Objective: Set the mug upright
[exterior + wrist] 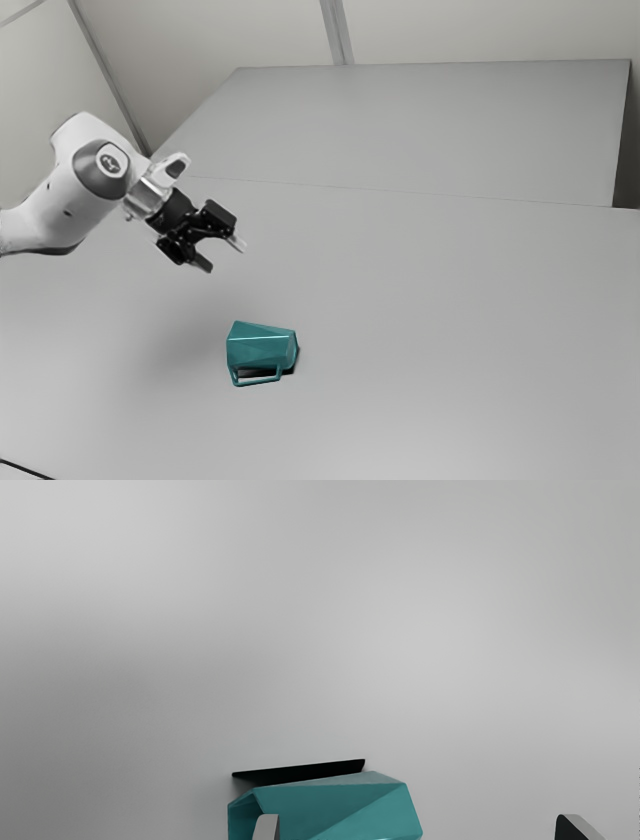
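Hovering above the table (450,300) with the gripper (222,254) spread wide; seeing the mug (262,345) on its side, toward the exterior view's near left, handle (258,381) facing near.

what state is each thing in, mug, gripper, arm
teal faceted mug: lying on its side on the grey table, not upright, not held
black two-finger gripper: open, fingers wide apart, raised above the table, holding nothing
white and grey robot arm: reaching in from the exterior view's left, held up off the table
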Motion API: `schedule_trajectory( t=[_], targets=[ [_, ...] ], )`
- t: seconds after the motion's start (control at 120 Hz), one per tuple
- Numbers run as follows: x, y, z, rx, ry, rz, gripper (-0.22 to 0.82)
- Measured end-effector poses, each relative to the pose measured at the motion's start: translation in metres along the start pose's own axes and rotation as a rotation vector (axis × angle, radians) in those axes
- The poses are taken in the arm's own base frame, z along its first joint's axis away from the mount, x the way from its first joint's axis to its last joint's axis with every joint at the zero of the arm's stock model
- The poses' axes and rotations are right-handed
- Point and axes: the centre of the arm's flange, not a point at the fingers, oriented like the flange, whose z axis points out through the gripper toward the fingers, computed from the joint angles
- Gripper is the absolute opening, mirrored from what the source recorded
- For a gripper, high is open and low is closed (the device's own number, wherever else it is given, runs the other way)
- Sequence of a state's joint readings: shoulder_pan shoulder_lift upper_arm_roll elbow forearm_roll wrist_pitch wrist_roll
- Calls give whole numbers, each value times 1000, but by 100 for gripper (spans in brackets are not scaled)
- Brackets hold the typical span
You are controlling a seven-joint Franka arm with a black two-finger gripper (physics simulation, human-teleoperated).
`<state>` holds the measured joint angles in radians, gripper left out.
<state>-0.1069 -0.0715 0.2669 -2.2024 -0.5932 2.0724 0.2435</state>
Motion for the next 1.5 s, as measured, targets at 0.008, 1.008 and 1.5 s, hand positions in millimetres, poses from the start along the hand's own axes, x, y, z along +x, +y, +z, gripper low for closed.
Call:
schedule_trajectory(
  t=[0.008,1.008,1.5],
  targets=[
    [0,0,1,-1,-1,-2,60],
    [-19,-50,81,-123,-70,-235,60],
    [-35,-53,102,-158,-66,-293,60]
  ],
)
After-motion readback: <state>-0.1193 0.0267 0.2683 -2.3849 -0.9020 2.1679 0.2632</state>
